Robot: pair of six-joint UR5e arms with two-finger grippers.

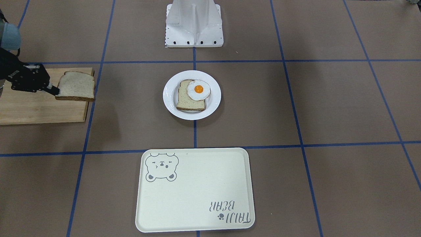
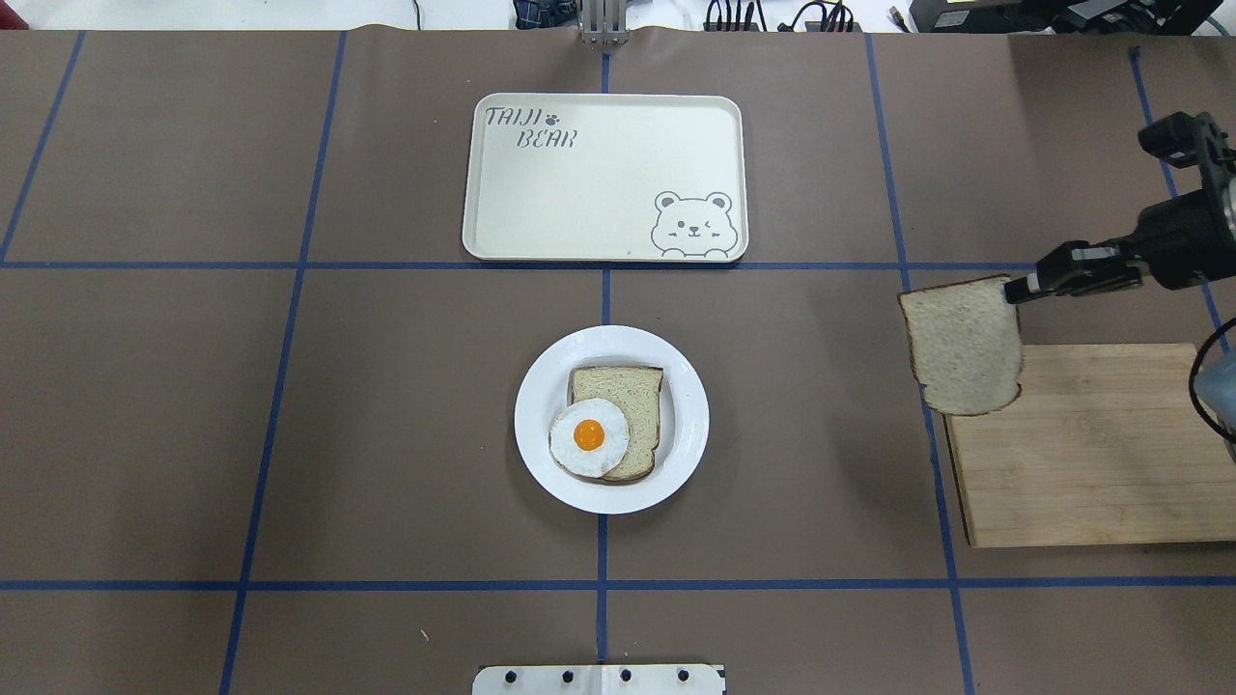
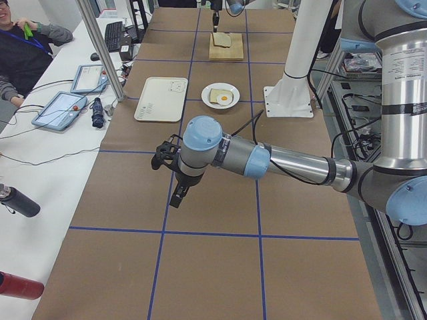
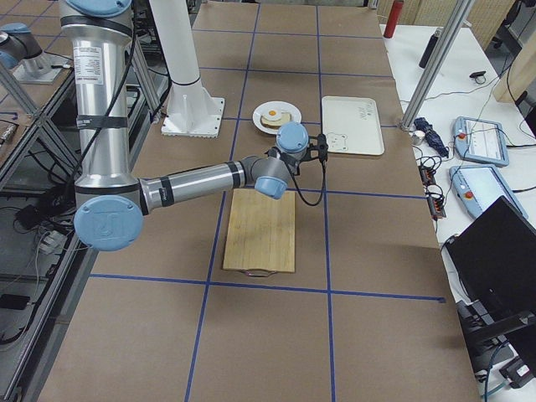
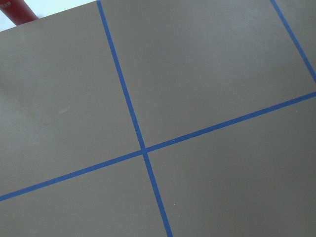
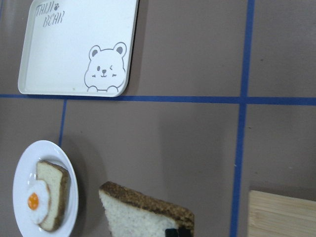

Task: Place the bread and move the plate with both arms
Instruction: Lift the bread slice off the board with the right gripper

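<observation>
My right gripper [image 2: 1012,289] is shut on the corner of the bread [image 2: 966,347], a pale speckled slice with a dark crust. It holds the slice in the air over the left end of the wooden board [image 2: 1091,454]. The front view shows the same grip [image 1: 56,91] on the bread [image 1: 77,86]. In the right wrist view the bread [image 6: 143,215] is at the bottom edge. The white plate [image 2: 690,415] sits at the table's middle, to the left of the bread. My left gripper [image 3: 179,197] shows only in the left side view, above bare table; I cannot tell its state.
The plate carries a squarer slice [image 2: 628,405] with a fried egg [image 2: 589,436] on it. A cream bear tray [image 2: 603,179] lies beyond the plate. The robot base [image 1: 194,23] stands on the near side of the plate. Blue tape lines cross the brown table.
</observation>
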